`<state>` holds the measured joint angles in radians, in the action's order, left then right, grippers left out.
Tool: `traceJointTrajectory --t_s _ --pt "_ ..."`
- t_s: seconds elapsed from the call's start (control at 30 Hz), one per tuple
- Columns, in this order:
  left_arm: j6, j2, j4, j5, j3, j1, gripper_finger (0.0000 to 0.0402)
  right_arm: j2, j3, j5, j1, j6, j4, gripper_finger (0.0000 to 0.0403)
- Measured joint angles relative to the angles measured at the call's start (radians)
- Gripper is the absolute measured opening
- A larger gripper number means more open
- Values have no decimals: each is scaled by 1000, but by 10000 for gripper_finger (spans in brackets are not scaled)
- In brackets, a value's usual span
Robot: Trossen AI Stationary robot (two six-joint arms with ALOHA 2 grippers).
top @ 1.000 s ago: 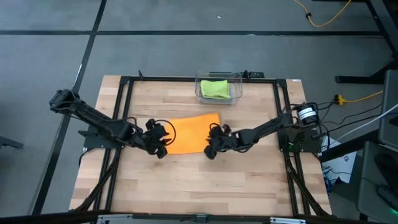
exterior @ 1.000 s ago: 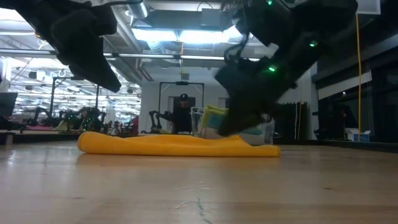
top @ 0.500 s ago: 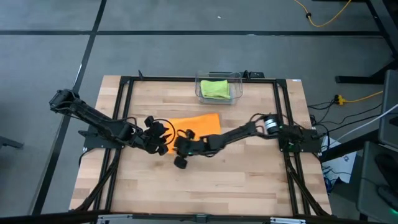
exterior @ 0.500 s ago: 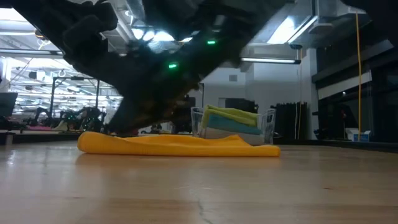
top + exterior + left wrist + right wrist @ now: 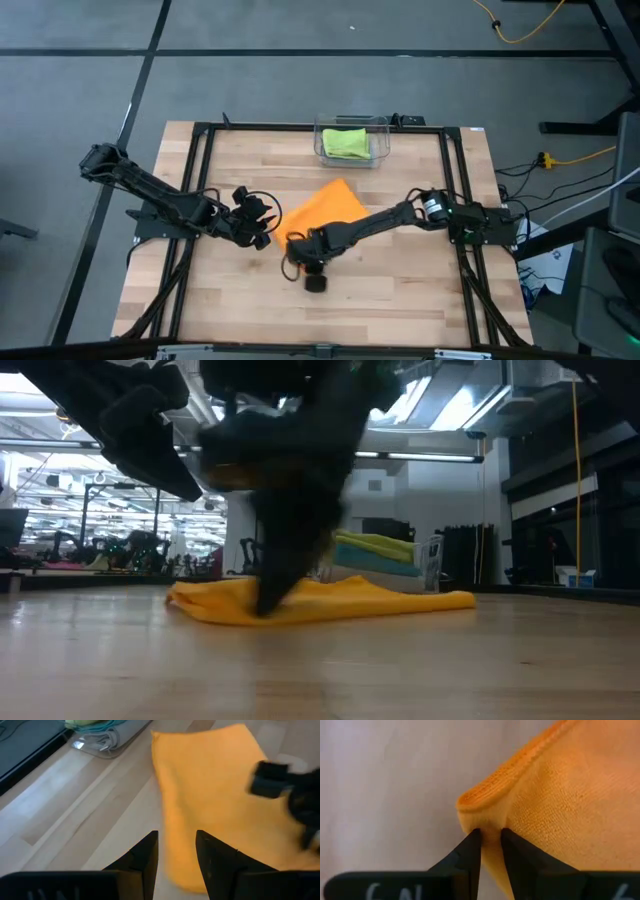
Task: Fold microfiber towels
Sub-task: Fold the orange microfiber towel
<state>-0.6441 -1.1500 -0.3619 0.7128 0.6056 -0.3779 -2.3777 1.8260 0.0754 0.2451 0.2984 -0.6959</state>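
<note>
Orange towel [image 5: 325,207] (gripper-pinched) lies on wooden table [image 5: 400,290].

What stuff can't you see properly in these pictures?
- Towels under the lime green towel: hidden beneath it in the high view.
- Right gripper: motion-blurred in the low view; its grip on the orange towel shows only in the right wrist view.
- Clear bin: cut off by the edge in the left wrist view.

Orange towel [image 5: 560,795]: nappy matt cloth. Table [image 5: 400,300]: smooth pale wood planks. Bin [image 5: 325,150]: clear glossy plastic.
</note>
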Motion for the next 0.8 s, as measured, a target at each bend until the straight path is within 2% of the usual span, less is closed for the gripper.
traceJointTrajectory --t_s 0.07,0.17,0.33,0.53,0.67,0.8 --pt "0 0 -3 0 0 0 124 10 0 90 25 -17 -110 84" --pt "0 0 -4 0 0 0 124 17 0 159 75 15 -239 84" --pt "0 0 -5 0 0 0 124 56 -13 140 162 98 -540 84" --pt "0 0 7 0 0 0 124 186 -13 -147 262 312 -801 84" --pt "-1 0 19 0 0 0 124 264 -15 -326 315 482 -820 84" --pt "-7 0 38 -24 0 0 124 352 -33 -522 369 561 -819 84"
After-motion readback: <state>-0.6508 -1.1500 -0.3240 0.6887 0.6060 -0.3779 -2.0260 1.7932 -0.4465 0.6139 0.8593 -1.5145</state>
